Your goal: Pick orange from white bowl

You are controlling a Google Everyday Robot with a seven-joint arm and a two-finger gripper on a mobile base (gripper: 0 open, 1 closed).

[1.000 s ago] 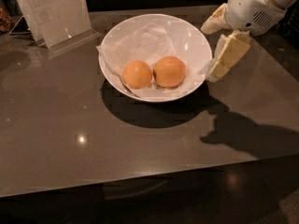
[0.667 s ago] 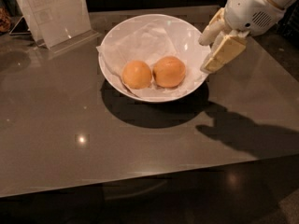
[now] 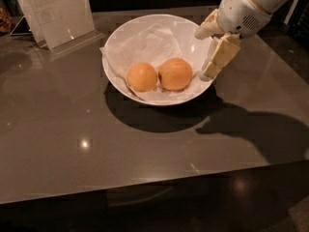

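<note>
The white bowl (image 3: 120, 37), lined with crumpled white paper, stands on the dark glossy table. Two round fruits lie side by side in it. The orange (image 3: 175, 74) is the right one, larger and deeper orange. The paler, smaller fruit (image 3: 142, 77) touches it on the left. My gripper (image 3: 203, 54) hangs over the bowl's right rim, just to the right of the orange and apart from it. Its two cream fingers (image 3: 219, 56) are spread open and hold nothing.
A clear acrylic sign stand (image 3: 58, 11) with a paper sheet stands at the back left of the table (image 3: 63, 129). The table's front edge runs across the lower part of the view, with dark floor below. My arm casts a shadow (image 3: 251, 129) on the table at the right.
My gripper has moved left and slightly inward, from beside the bowl's right rim to over it, closer to the orange. The fruits and bowl have not moved.
</note>
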